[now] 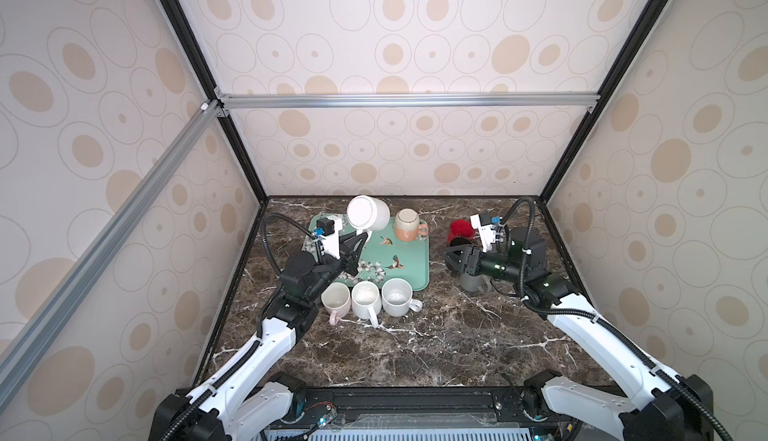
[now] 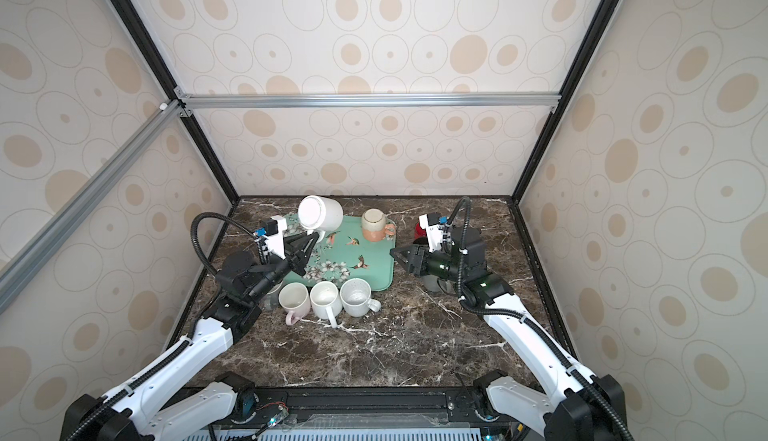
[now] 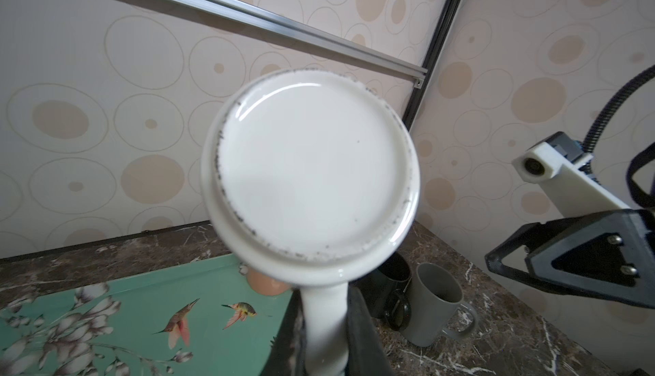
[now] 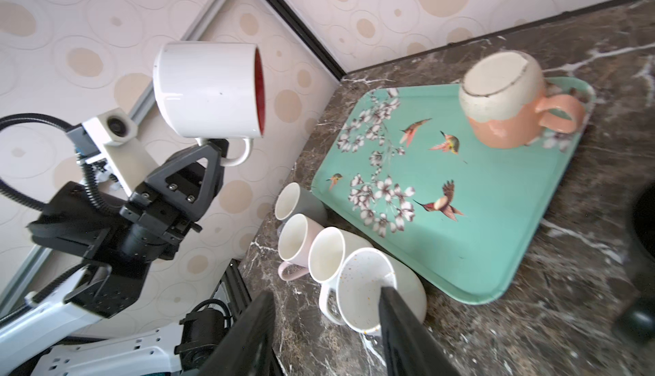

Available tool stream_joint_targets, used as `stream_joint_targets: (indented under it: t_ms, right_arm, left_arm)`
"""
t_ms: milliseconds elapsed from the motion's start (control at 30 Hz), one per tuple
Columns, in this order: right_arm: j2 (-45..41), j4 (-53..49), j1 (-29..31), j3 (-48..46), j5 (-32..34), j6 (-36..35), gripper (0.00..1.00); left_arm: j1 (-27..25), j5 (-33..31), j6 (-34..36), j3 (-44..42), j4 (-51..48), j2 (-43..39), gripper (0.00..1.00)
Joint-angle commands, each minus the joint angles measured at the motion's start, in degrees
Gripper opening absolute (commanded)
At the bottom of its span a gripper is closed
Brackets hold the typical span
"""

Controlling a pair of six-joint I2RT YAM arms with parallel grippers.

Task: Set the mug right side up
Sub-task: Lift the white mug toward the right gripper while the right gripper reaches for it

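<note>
L gripper (image 4: 213,145) is clamped on the handle of the white mug (image 4: 209,89). We see the mug in the air over the far-left part of the bird tray (image 1: 415,270), not touching it. It's on its side, red inside facing sideways, base twd the wrist cam. R gripper (image 1: 449,255) has jaws apart, empty, hanging over the counter (image 1: 415,347) right of the tray. Our call: roll wrist till rim faces up, keep the handle grip tight vs swing, lower flat, clear of the upside-down peach mug (image 1: 408,223).
</note>
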Motion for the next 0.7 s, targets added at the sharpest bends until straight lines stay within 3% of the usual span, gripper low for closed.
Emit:
stream_joint_targets:
  t_ms: [0,300,667]
  right_arm:
    - [1.5,8.4,1.3,0.6,-3.1,3.9,0.51]
    - [3.1,14.2,4.1,2.1,-4.6,6.4,0.52]
    - [3.4,16.7,5.8,4.7,-6.0,6.9,0.54]
  left_arm:
    - [0.6,4.9,-5.7,0.6,12.4,-1.7,0.00]
    - [1.2,11.7,-21.1,-3.4,29.7,1.8,0.00]
    - [1.2,20.8,-28.1,-0.3,35.3,9.0,0.00]
